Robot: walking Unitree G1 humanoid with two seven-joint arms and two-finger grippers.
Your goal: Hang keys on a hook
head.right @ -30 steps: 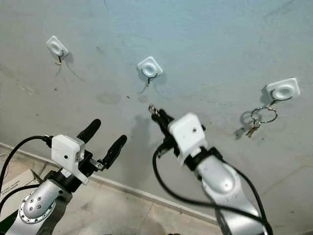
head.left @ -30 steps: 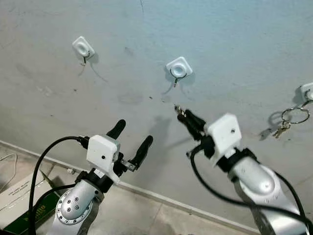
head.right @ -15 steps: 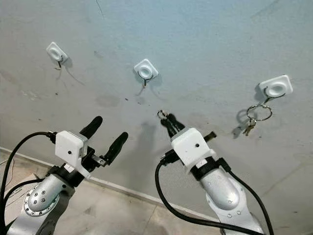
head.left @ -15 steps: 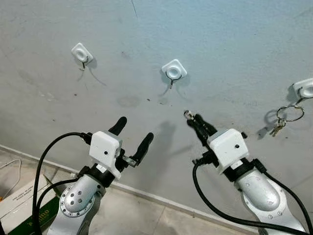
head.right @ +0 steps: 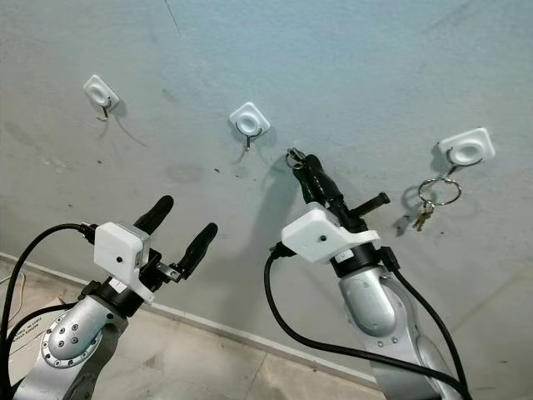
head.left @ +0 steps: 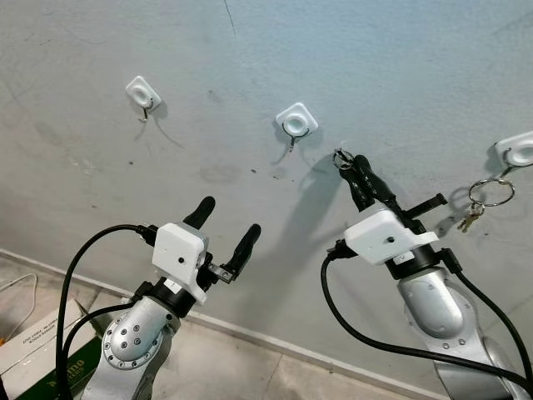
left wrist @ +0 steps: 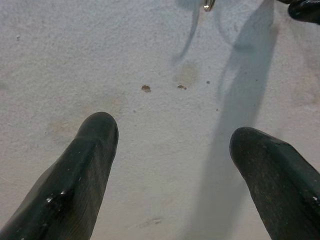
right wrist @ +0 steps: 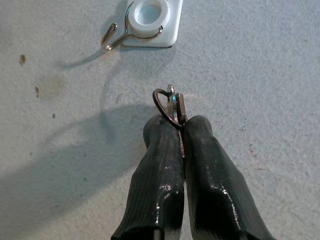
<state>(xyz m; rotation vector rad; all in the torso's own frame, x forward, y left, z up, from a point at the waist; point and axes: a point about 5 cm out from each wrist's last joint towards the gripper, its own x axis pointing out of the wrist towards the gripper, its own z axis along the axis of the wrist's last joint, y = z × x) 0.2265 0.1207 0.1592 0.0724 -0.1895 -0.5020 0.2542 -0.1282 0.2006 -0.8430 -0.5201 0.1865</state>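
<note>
In the left eye view, you face a pale grey plaster wall (head.left: 400,75) carrying three white square adhesive hooks with bent wire prongs: a left hook (head.left: 142,92), a middle hook (head.left: 296,122), and a right hook (head.left: 520,152) from which a second set of keys on a round metal ring (head.left: 481,200) already hangs. Your right gripper (head.left: 348,163) is raised toward the wall, its two black fingers pressed together on a small metal key ring (head.left: 341,156), which sits just below and to the right of the middle hook, near it but not touching. Your left gripper (head.left: 225,231) rests lower, fingers spread apart and holding nothing. The right eye view shows the same layout, with the key ring (head.right: 294,156) near the middle hook (head.right: 249,122). In the left wrist view, two black fingertips (left wrist: 90,150) stand well apart over bare, speckled wall. In the right wrist view, the closed fingertips (right wrist: 165,137) pinch the thin ring (right wrist: 167,105) so that only a small loop pokes out, with the wire prong of the middle hook (right wrist: 150,15) ahead and apart from it. To do this well, bring that exposed loop over the upturned prong tip, keep the ring's opening facing the prong, and only loosen your grip once the wire passes through the loop; little ring is exposed, so approach slowly.
</note>
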